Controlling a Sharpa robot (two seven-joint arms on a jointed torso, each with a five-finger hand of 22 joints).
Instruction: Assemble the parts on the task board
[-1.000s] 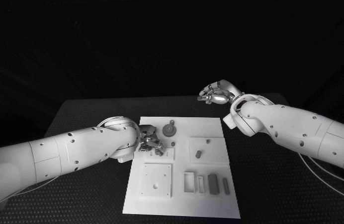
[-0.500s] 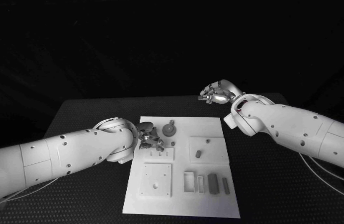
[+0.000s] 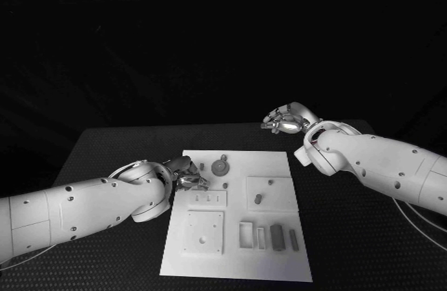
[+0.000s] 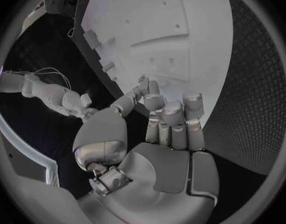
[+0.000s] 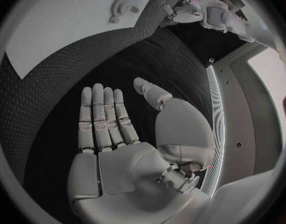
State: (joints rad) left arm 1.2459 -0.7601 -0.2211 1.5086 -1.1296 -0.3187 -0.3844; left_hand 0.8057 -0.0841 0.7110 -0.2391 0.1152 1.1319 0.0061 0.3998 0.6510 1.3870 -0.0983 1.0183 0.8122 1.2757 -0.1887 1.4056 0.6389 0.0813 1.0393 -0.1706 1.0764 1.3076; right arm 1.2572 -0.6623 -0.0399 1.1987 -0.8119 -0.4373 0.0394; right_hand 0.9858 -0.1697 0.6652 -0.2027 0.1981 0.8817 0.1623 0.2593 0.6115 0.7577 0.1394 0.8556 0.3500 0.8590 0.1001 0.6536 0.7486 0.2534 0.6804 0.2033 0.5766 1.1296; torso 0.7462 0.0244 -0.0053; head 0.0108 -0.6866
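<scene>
The white task board point(image 3: 280, 165) lies in the middle of the table. My left hand point(image 3: 187, 174) hovers at its left edge, just beyond a small holed plate point(image 3: 210, 199). Its fingers point(image 4: 171, 117) are curled with the thumb tip near a fingertip; whether anything small is pinched there I cannot make out. A round grey part point(image 3: 219, 168) sits near the board's far edge. A small grey part point(image 3: 258, 199) stands in a raised square plate. My right hand point(image 3: 289, 120) is raised beyond the board's far right corner, its palm point(image 5: 118, 134) flat, fingers straight, holding nothing.
Toward the board's front lie a square plate point(image 3: 205, 233), an open slot frame point(image 3: 246, 235) and grey bar-shaped pieces point(image 3: 276, 235). The black table point(image 3: 363, 239) stretches out on both sides. The right wrist view shows the board point(image 5: 62, 30) and my left hand point(image 5: 193, 7) beyond it.
My left hand has shifted slightly and is just beyond the small holed plate. The right hand has shifted slightly.
</scene>
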